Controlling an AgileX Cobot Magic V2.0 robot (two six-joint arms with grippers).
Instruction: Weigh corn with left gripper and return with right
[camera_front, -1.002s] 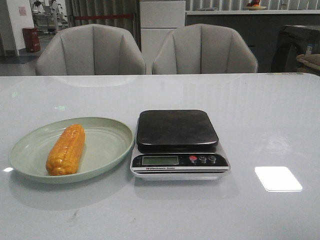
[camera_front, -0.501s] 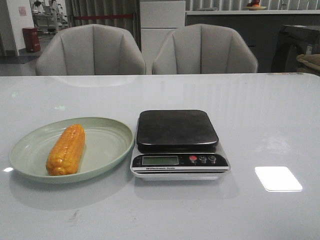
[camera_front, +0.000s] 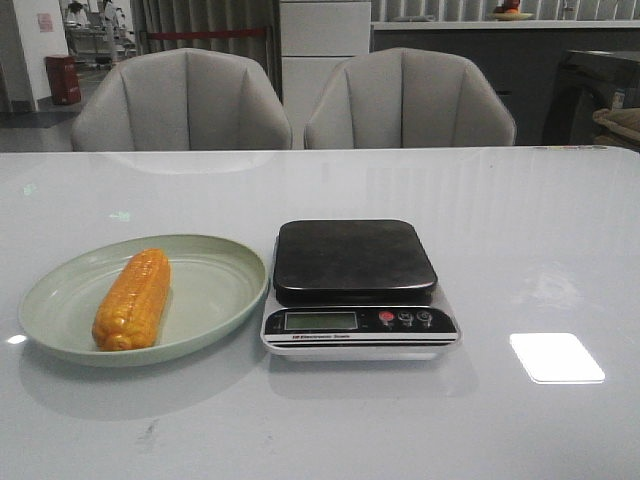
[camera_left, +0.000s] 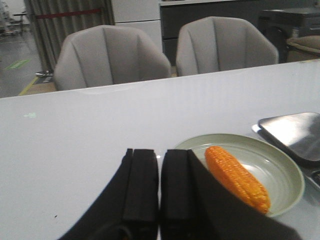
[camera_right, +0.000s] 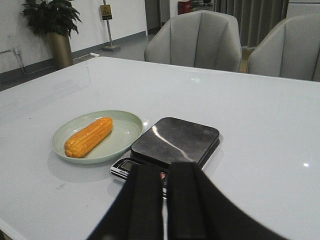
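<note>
The orange-yellow corn (camera_front: 132, 299) lies on a pale green plate (camera_front: 215, 290) at the left of the table. It also shows in the left wrist view (camera_left: 237, 177) and in the right wrist view (camera_right: 89, 136). A kitchen scale (camera_front: 355, 285) with a dark platform stands just right of the plate, with nothing on it. My left gripper (camera_left: 159, 152) is shut and empty, held back from the plate's near rim (camera_left: 290, 170). My right gripper (camera_right: 164, 166) is shut and empty, held back from the scale's front (camera_right: 175, 140). Neither gripper shows in the front view.
Two grey chairs (camera_front: 180, 100) (camera_front: 408, 98) stand behind the table's far edge. A bright light patch (camera_front: 556, 356) reflects on the glossy white table (camera_front: 530, 230) right of the scale.
</note>
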